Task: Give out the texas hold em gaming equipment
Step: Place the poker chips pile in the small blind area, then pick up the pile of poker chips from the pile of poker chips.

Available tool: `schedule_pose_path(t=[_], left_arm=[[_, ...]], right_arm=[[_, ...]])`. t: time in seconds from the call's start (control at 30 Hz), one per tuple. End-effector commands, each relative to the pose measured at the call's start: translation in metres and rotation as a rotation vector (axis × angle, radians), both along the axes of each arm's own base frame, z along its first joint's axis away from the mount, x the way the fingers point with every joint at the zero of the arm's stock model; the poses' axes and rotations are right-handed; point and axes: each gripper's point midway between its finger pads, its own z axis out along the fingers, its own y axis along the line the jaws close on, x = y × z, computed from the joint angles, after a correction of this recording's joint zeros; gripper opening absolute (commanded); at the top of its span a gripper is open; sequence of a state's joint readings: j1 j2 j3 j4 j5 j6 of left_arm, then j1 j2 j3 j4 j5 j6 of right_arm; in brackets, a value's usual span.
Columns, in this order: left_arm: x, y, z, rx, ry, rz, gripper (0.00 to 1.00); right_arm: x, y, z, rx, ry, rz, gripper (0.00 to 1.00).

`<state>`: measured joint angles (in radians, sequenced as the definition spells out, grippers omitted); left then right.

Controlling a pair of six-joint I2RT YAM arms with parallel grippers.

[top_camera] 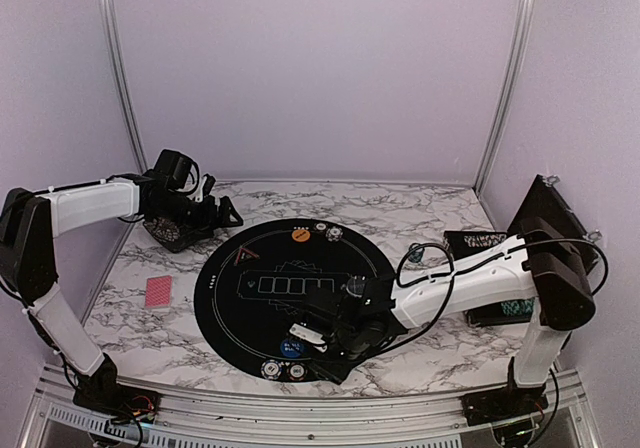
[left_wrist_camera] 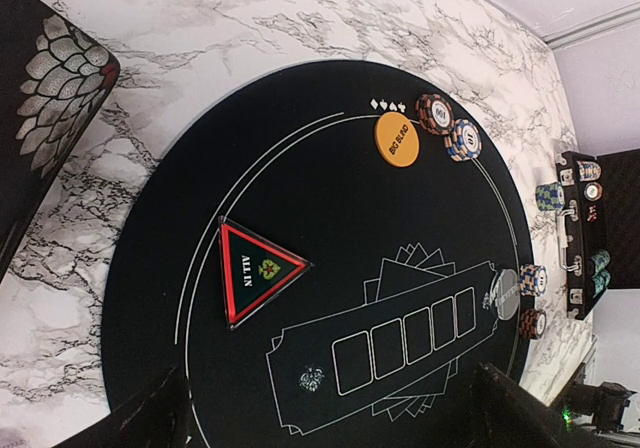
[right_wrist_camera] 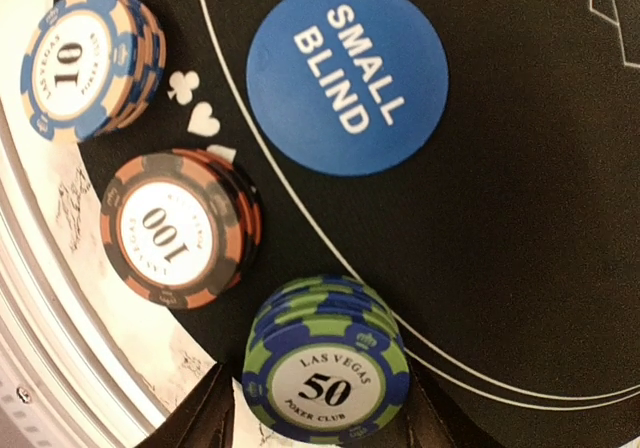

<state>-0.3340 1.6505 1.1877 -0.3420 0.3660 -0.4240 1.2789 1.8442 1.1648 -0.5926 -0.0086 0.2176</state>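
Top view. Right claw (top_camera: pixel 327 363): low over the near rim of round black mat (top_camera: pixel 215 298), toward the near edge of desk (top_camera: pixel 420 203). Left claw (top_camera: pixel 222 213): raised by the far left corner, spread wide, empty.

Left wrist view. "ALL IN" triangular marker (left_wrist_camera: pixel 258 270): flat on mat, left half, apex aimed at mat centre.

Right wrist view. 50-chip stack (right_wrist_camera: pixel 325 363): on mat rim, faces up, axis upright, round, no long side. Jaws half spread, flanking it; gripping or clear, cannot tell. Hazard, judged: finger dragging on lift-off, toppling stack or nudging 100-chip stack (right_wrist_camera: pixel 175 230) just beside.
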Motion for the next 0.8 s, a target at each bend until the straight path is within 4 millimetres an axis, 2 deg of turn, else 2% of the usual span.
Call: schedule_pose_path(t=[0.0,0.17,0.27,0.4,0.53,0.77], left_arm=[[-0.002,-0.003,-0.004,-0.002,0.013,-0.006,0.99],[-0.002,-0.003,-0.005,-0.001,0.014,-0.009,0.99],[-0.003,-0.003,-0.006,-0.002,0.018,-0.010,0.99],[-0.003,-0.004,-0.006,-0.003,0.018,-0.014,0.99],[-0.003,-0.005,-0.005,-0.006,0.017,-0.016,0.99],[-0.003,-0.007,-0.004,-0.017,0.018,-0.026,0.99]], right_arm=[[-0.007,-0.018,0.003,-0.040,0.033,-0.021,0.53],[-0.013,-0.032,0.007,-0.053,0.048,-0.027,0.54],[-0.016,-0.044,0.017,-0.047,0.047,-0.038,0.57],[-0.006,-0.059,0.032,-0.021,0.041,-0.095,0.57],[0.024,-0.073,0.050,0.011,0.014,-0.198,0.58],[0.109,-0.113,0.083,0.030,-0.089,-0.451,0.59]])
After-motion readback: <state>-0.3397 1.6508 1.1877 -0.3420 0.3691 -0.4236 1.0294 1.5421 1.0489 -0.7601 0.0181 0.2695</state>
